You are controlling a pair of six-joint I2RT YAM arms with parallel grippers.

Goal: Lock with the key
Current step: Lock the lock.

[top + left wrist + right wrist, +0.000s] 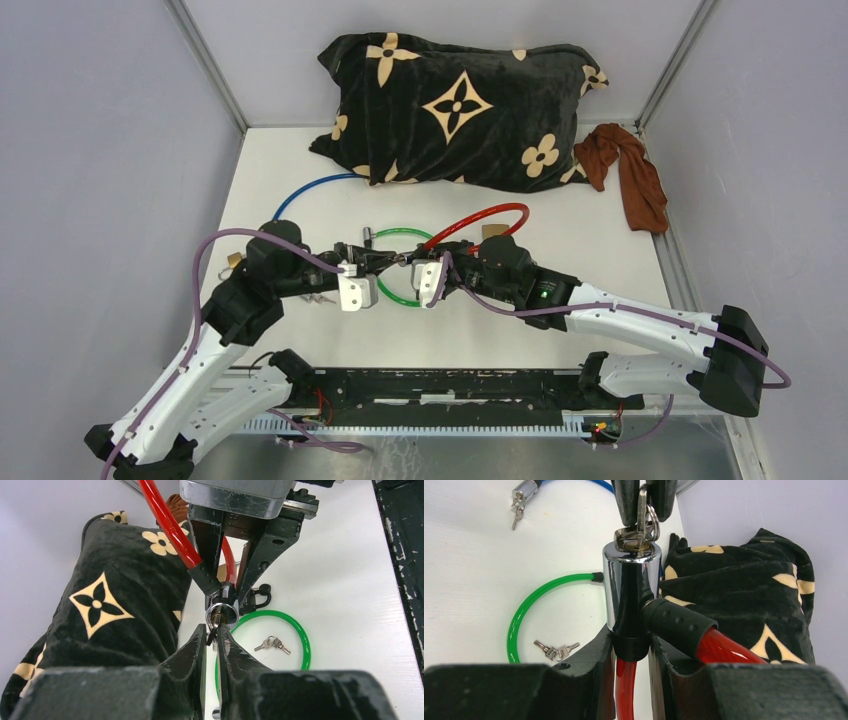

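Top external view: we see the left gripper (384, 262) and the right gripper (410, 262) meeting tip to tip over the middle of the table (590, 250), well apart from both side walls. A pillow (460, 110) lies along the back edge, and a brown cloth (630, 175) sits in the back right corner. Bare tabletop shows on the near right. A green cable (400, 234) loops on the table under the fingertips, and a blue cable (310, 185) curves off to the left rear.

The right jaws press on the black collar of the lock (631, 585), whose chrome barrel sticks out toward the left gripper, trailing its red cable (490, 212). The left jaws stand nearly together, pinching the key (642, 515), whose blade sits in the keyhole. Loose keys (555, 650) lie inside the green loop.
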